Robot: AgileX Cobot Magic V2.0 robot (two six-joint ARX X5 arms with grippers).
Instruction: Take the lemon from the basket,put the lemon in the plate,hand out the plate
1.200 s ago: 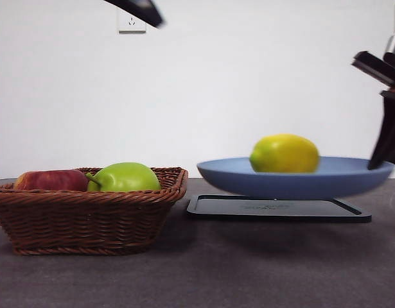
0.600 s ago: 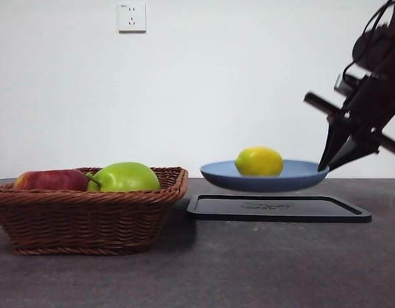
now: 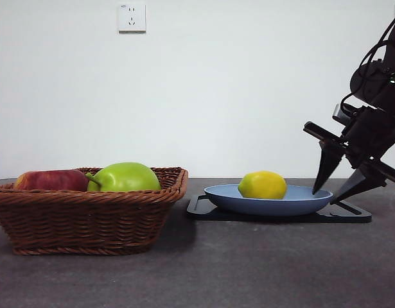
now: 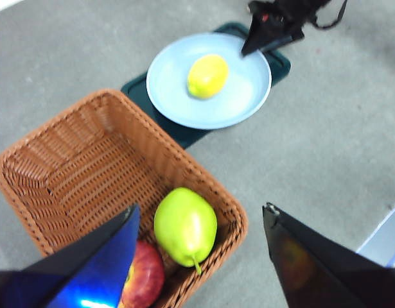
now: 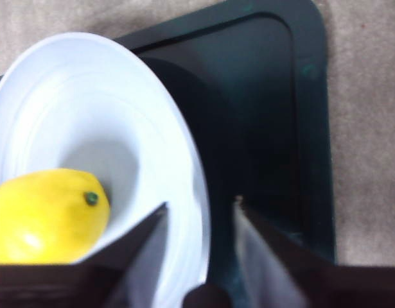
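Observation:
The yellow lemon (image 3: 263,185) lies in the light blue-grey plate (image 3: 300,202), which rests on a black tray. My right gripper (image 3: 325,196) is at the plate's right rim, jaws open, one on each side of the rim. The right wrist view shows that rim (image 5: 200,192) between the jaws of the right gripper (image 5: 200,208), with the lemon (image 5: 46,215) in the plate (image 5: 88,115). My left gripper (image 4: 201,207) hangs open and empty high over the brown wicker basket (image 4: 75,160), out of the front view. The left wrist view also shows the lemon (image 4: 207,75), the plate (image 4: 248,90) and the right gripper (image 4: 268,38). The basket (image 3: 88,218) stands at the left.
A green stemmed fruit (image 3: 123,176) and a red apple (image 3: 49,179) lie in the basket, at one end of it in the left wrist view (image 4: 184,224). The black tray (image 3: 351,215) lies flat under the plate. A wall socket (image 3: 131,17) is on the back wall.
The plate with the lemon came down from the air and away from the front camera onto the black tray. The right gripper's jaws have opened off the rim. The other arm's tip left the top.

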